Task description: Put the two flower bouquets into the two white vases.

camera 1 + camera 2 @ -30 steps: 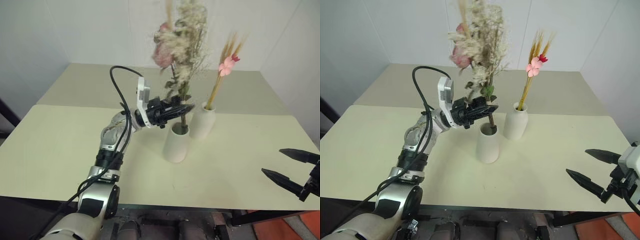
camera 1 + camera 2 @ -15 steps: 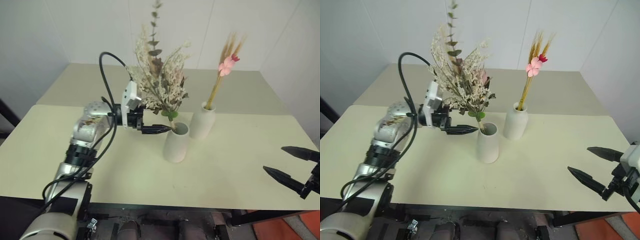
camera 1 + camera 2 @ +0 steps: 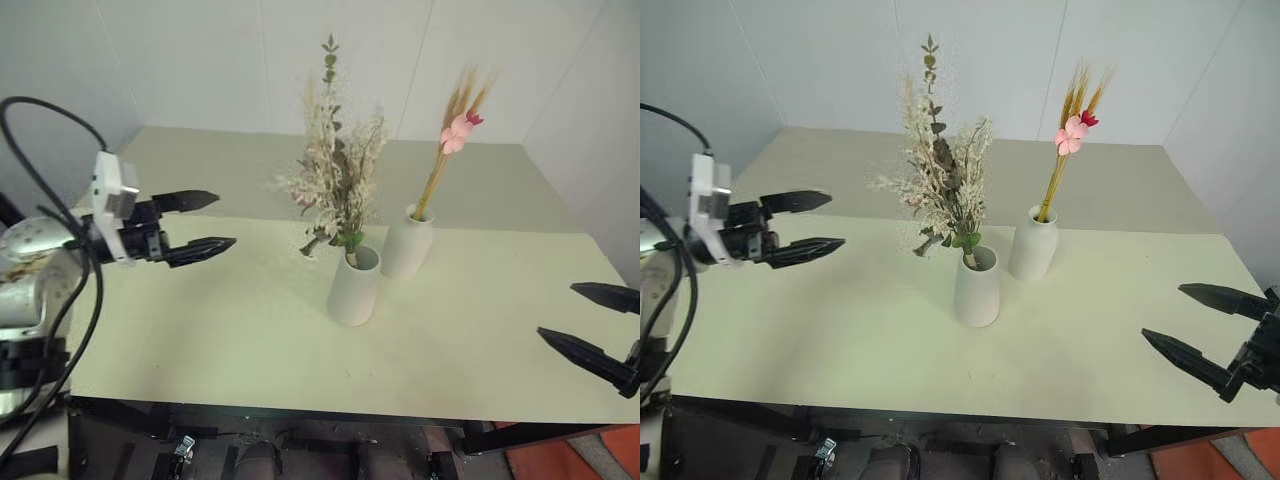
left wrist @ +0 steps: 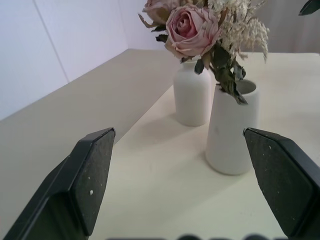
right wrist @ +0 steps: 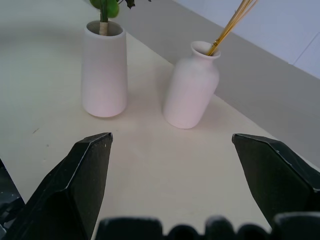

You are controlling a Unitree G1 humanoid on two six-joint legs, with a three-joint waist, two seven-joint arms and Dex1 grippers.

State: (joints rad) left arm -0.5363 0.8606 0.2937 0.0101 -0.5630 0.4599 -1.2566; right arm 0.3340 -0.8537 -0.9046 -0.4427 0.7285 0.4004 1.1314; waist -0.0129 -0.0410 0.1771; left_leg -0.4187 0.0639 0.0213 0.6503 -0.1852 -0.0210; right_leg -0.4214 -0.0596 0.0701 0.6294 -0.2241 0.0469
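Note:
The bushy bouquet of pink blooms, cream sprigs and green leaves stands upright in the wide-mouthed white vase mid-table. Just behind and to its right, the slim yellow stalk bundle with a small pink flower stands in the bottle-shaped white vase. My left gripper hovers open far to the left of the vases, pointing toward them, holding nothing. Over the table's front right corner my right gripper stands open, nothing between its fingers. The left wrist view shows the pink rose above the vase.
The cream table has a seam across it behind the vases, and its front edge runs just below my right gripper. White walls close in behind and on both sides. A black cable loops over my left arm.
My left gripper let go of the bushy bouquet, opened wide and swung well away to the left. The bouquet settled upright in the wide-mouthed vase. The right gripper barely moved.

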